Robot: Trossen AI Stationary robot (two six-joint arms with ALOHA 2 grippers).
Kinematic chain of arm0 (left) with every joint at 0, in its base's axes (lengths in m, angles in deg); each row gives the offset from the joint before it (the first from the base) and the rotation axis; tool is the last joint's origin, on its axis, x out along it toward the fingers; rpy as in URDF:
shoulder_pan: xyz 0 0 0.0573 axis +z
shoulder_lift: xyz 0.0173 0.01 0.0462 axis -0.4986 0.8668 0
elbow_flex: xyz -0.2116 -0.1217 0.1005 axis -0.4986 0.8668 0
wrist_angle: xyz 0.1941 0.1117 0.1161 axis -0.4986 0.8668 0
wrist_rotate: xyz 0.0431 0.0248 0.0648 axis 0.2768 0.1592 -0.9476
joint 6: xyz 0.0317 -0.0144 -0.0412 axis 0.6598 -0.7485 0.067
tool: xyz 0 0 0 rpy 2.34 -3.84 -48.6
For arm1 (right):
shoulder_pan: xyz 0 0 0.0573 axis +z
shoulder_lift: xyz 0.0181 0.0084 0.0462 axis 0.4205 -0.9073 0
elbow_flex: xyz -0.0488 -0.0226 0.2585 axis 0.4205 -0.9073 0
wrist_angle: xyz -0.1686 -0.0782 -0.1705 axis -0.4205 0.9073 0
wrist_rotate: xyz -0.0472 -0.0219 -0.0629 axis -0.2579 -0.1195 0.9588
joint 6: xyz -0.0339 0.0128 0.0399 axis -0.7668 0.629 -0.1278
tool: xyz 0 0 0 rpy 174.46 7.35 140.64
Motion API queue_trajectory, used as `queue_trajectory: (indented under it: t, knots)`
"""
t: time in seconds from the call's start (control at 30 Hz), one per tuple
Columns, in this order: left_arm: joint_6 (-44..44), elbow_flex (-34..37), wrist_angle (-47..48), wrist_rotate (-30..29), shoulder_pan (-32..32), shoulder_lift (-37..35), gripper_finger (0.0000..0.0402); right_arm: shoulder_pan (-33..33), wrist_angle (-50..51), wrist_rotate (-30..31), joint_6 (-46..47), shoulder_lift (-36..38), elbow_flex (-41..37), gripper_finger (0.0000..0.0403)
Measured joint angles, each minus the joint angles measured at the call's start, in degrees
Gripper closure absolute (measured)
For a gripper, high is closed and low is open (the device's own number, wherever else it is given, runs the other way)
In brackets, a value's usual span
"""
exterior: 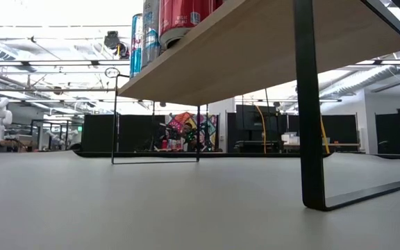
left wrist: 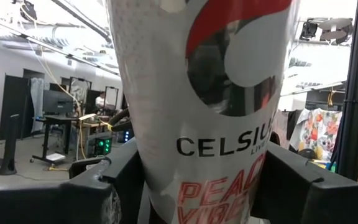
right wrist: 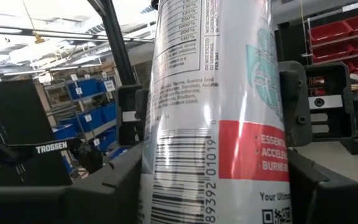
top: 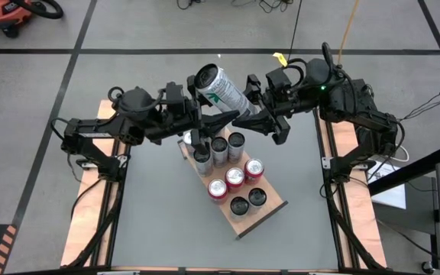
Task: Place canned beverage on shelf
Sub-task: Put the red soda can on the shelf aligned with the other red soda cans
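Note:
A tall white can (top: 224, 89) hangs tilted above the far end of the shelf (top: 272, 206), its top toward the far left. My left gripper (top: 218, 117) reaches it from the left and my right gripper (top: 252, 116) from the right; each is shut on its lower part. The shelf is a wooden board on black legs (exterior: 311, 104). It carries several upright cans (top: 235, 177), which the low view shows from below as can sides above the board's edge. My left gripper (left wrist: 197, 180) has the white can's lower wall (left wrist: 154, 180) between its two fingers (left wrist: 114, 186), by the orange lettering. The fingers slant upward from the table's left. The can rises past them, clear of the shelf. My right gripper (right wrist: 216, 174) pinches the can's lower wall (right wrist: 157, 180), at the barcode, between its two fingers (right wrist: 309, 180). It comes slanting upward from the table's right, opposite the other gripper. The can stands up out of the hold, lifted clear.
The shelf lies slantwise on the grey table, with bare board (top: 239, 223) at its near end. Pale wood strips (top: 90, 221) run along the table's left and right sides. An orange vacuum (top: 10, 15) stands on the floor at the far left.

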State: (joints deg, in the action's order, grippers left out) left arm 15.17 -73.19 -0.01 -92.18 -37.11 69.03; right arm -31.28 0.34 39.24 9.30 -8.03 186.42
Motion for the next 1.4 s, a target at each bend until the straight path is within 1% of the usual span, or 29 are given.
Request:
queue_trajectory:
  t: [0.13, 0.23, 0.37, 0.53, 0.73, 0.8, 0.87, 0.97, 1.1, 1.27, 1.4]
  knots:
    - [-0.48, 0.02, 0.28, -0.11, -0.04, 0.0, 0.016, -0.02, 1.85, 0.04, 0.48, 0.41, 0.04, 0.0165]
    - [-1.0, 0.13, 0.69, -0.21, -0.07, 0.1, 0.016, 0.0, 5.69, 0.12, 0.42, 0.94, 0.07, 0.0154]
    - [-0.68, 0.22, 1.46, -1.28, -0.11, 0.24, 0.016, -0.02, 12.0, 0.93, 0.24, 2.22, 0.09, 0.0129]
    - [-0.63, 0.22, 1.88, -4.12, -0.9, 0.24, 0.016, -0.24, 20.16, 2.8, -0.53, 4.38, 0.09, 0.0096]
    - [-3.48, 0.13, 1.14, -6.38, -2.37, 0.26, 0.0159, -1.24, 31.07, 6.21, -1.65, 7.3, 0.32, 0.0076]
    - [-3.69, 0.02, 0.49, -8.54, -3.13, 0.52, 0.0159, -2.02, 34.0, 7.38, -0.95, 8.04, 1.51, 0.0074]
    - [-3.35, 0.0, 0.5, -11.4, -3.9, 0.77, 0.0159, -2.98, 36.24, 7.33, 0.36, 8.44, 3.52, 0.0074]
    - [-3.42, 0.01, 0.68, -15.7, -4.27, 2.05, 0.0159, -4.19, 37.59, 7.54, 2.32, 8.37, 7.53, 0.0074]
    - [-3.41, 0.02, 0.63, -21.2, -4.87, 4.09, 0.0159, -5.14, 37.55, 7.68, 2.68, 6.56, 12.95, 0.0074]
    - [-3.34, 0.02, 0.74, -24.47, -4.96, 6.26, 0.0159, -5.27, 37.47, 7.55, -1.66, 3.83, 18.18, 0.0074]
    - [-2.94, 0.02, 1.29, -27.87, -4.96, 7.71, 0.0159, -5.27, 37.44, 7.39, -4.54, 1.75, 20.5, 0.0073]
